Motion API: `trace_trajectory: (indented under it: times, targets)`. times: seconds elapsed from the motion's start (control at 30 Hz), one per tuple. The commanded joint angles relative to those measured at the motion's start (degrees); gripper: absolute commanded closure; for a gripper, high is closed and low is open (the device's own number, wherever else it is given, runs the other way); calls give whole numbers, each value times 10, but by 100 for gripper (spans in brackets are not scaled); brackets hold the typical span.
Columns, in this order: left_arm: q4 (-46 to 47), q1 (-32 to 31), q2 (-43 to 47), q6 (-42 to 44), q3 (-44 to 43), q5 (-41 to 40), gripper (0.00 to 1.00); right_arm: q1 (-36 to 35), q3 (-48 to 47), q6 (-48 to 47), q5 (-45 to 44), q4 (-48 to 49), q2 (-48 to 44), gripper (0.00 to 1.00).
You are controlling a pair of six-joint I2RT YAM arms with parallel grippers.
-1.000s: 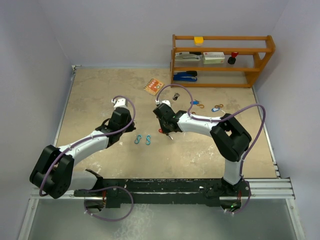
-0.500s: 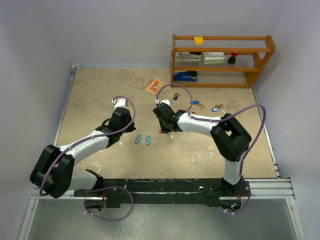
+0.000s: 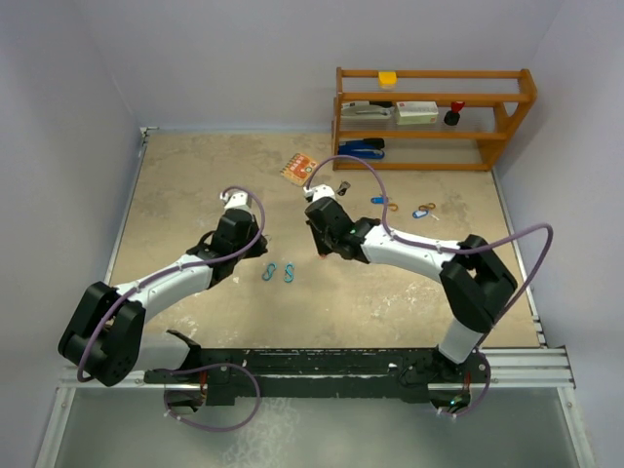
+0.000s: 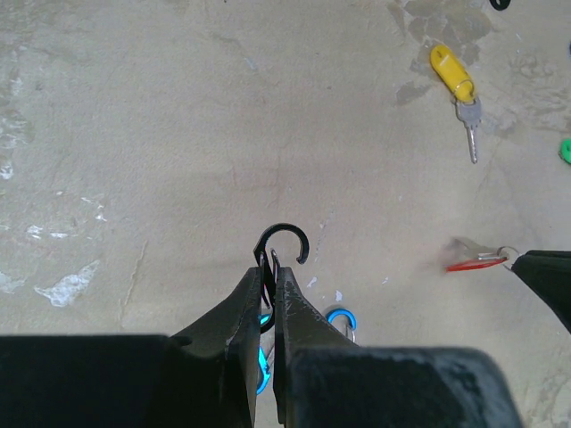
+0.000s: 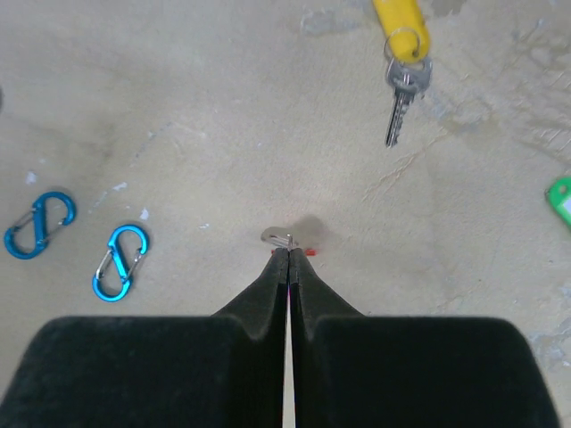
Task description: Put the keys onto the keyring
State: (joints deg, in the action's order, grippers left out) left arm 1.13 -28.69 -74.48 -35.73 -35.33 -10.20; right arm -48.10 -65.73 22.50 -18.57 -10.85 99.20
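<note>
My left gripper (image 4: 270, 267) is shut on a black open-hooked keyring (image 4: 284, 242) and holds it above the table; it is at mid-left in the top view (image 3: 252, 255). My right gripper (image 5: 288, 251) is shut on the red-tagged key (image 5: 278, 237), only its silver tip and a sliver of red showing past the fingertips. That key also shows in the left wrist view (image 4: 473, 262), to the right of the keyring and apart from it. A yellow-tagged key (image 5: 401, 36) lies beyond on the table. A green tag (image 5: 560, 198) is at the right edge.
Two blue wire clips (image 3: 278, 272) lie on the table between the grippers. Two blue-tagged keys (image 3: 382, 202) (image 3: 422, 211), a black-tagged key (image 3: 343, 187) and an orange card (image 3: 300, 170) lie further back. A wooden shelf (image 3: 434, 136) stands at the back right.
The right arm's elbow has swung to the right and its gripper has shifted slightly with the red-tagged key. The left arm has not moved.
</note>
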Motion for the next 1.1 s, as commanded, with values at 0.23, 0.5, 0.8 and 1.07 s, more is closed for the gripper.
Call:
trace_trajectory:
  times: [0.23, 0.5, 0.8, 1.07]
  targets:
    - [62, -19, 30, 10, -10, 52, 100, -3, 51, -71, 40, 115, -76, 100]
    - [78, -48, 11, 23, -26, 69, 100, -3, 70, -110, 96, 152, -94, 100]
    - [81, -77, -25, 25, -54, 61, 100, -3, 77, -118, 124, 167, -106, 100]
    - [78, -93, -45, 27, -73, 55, 100, -5, 80, -124, 138, 168, -108, 100]
